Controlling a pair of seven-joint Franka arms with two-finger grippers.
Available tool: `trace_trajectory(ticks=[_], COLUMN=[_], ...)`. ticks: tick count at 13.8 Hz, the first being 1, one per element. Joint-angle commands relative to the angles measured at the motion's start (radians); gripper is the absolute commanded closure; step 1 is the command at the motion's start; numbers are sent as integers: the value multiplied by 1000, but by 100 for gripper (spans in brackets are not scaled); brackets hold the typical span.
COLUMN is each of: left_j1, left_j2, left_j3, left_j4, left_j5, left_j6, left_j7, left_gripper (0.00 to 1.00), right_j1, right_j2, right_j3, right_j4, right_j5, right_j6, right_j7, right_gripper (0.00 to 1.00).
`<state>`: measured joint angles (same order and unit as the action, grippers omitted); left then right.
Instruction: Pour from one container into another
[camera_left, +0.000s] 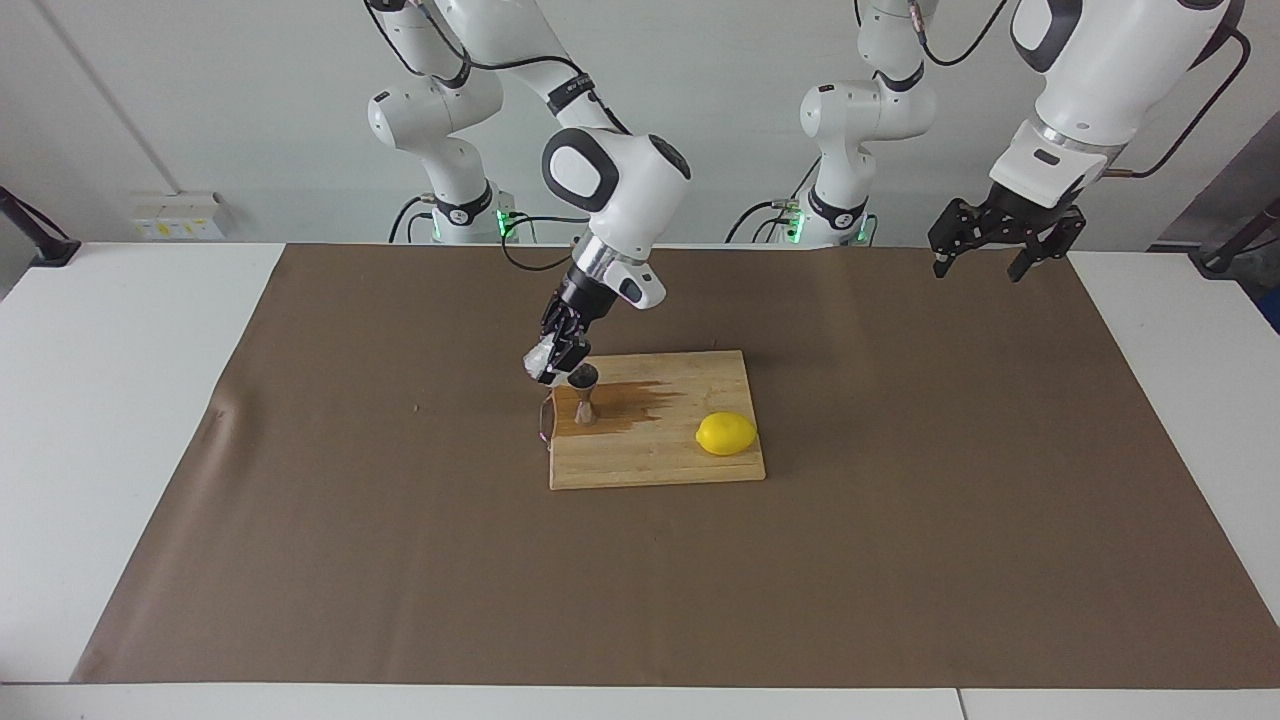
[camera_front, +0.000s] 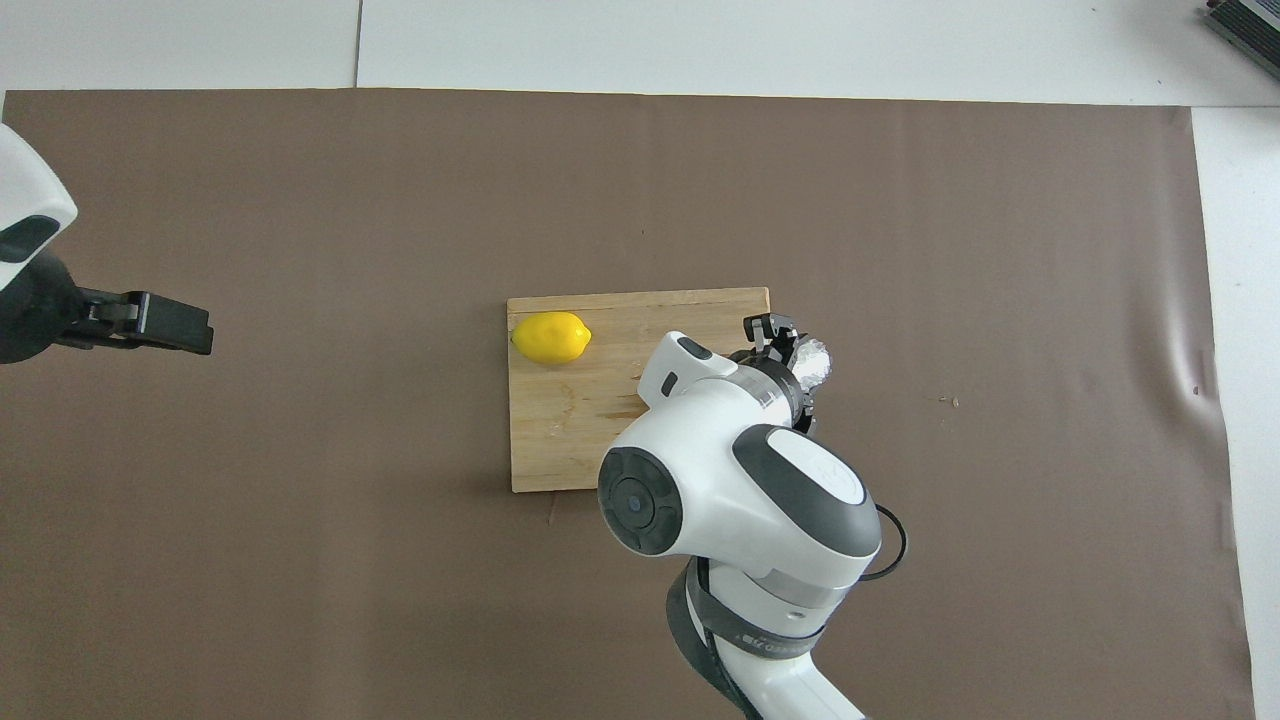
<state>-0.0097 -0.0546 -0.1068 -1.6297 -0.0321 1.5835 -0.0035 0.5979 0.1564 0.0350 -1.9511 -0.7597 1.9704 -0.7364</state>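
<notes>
**Glass cup tipped over the jigger on the board**

Your small clear faceted glass cup (camera_left: 540, 360) is up in the air, tilted with its mouth angled down toward the small shiny steel hourglass-shaped jigger (camera_left: 585, 397) — it hangs right over the jigger's upper cone, just beside the rim. Your right gripper (camera_left: 556, 358) has its fingers clamped on the cup, wrist canted over the board's edge at the right arm's end of the table; from overhead the cup (camera_front: 815, 362) shows as a whitish glint past the gripper (camera_front: 785, 345), and the arm's bulk hides the jigger there.

The jigger stands upright on the pale wooden cutting board (camera_left: 660, 455), near the edge toward the right arm's end. A dark wet-looking patch spreads across the wood beside the jigger, running toward the middle of the board. On the same board, toward the left arm's end, sits the yellow lemon (camera_left: 726, 434), well apart from the jigger.

The board lies on the brown table mat (camera_left: 300, 500) — that mat covers most of the white table (camera_left: 100, 350).

Your left gripper (camera_left: 990, 243) waits high over the mat's corner at the left arm's end, fingers spread apart, holding nothing.
</notes>
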Motion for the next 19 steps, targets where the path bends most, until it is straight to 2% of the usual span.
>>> trace_trajectory(ticks=[1,5,13,19], left_j1=[-3,-3,-3,-3], left_j2=[-31,-31,-31,-31], left_j3=[7,7,7,7], left_j4=[-33,-33,-33,-35], left_j5=[-8,-8,-8,-8], left_j6=[7,7,7,7], left_j7=[8,8,8,8], left_gripper=[0,0,0,0], right_j1=[-6,-4,-7,-33], right_j2=[-26,-28,-20,-28], right_j3=[3,3,6,6], right_j4=[-31,-39,-28,-2], right_j5=[-44,-84,-66,75], right_j6=[22,25,18,19], right_j7=[42,68,89,77], right_gripper=[100,100,100,100])
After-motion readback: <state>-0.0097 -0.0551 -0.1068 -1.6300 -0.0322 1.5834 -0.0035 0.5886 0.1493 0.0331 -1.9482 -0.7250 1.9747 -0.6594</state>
